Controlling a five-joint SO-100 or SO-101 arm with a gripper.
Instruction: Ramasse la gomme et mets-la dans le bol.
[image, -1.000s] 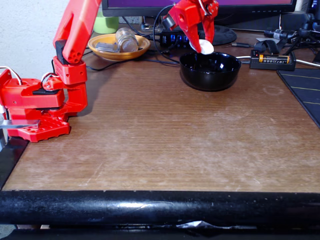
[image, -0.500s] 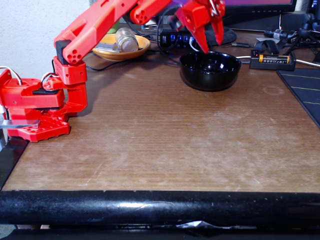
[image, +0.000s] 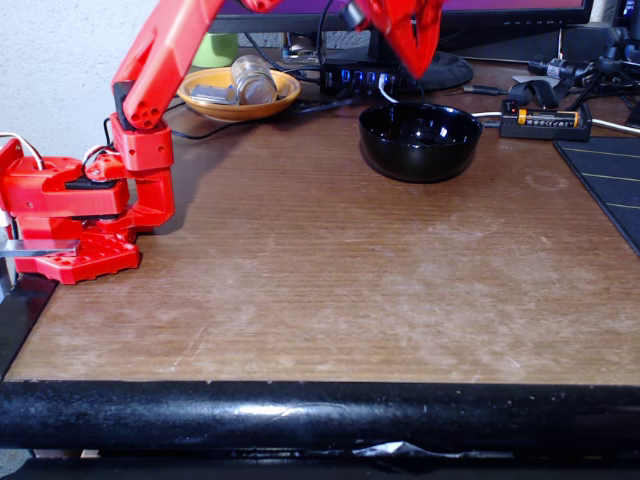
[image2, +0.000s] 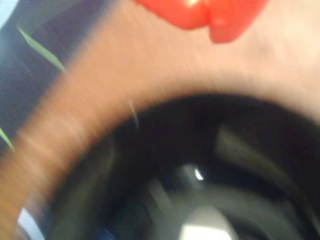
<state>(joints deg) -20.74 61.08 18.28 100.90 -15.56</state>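
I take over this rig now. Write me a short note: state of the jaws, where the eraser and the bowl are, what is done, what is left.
Gripper: above the back rim of the black bowl, jaws together, holding nothing.
Eraser: a blurred pale patch at the bottom of the bowl in the wrist view is likely it.
Done: the drop, it seems.
Left: confirm with a sharp picture, then bring the arm back.

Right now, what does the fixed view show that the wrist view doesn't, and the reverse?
Fixed view: the red arm base, the orange dish holding a jar, a battery holder and the gripper above the bowl. Wrist view: a blurred look into the bowl, with a pale patch at the bottom, possibly the eraser. Both: the black bowl on the brown table.
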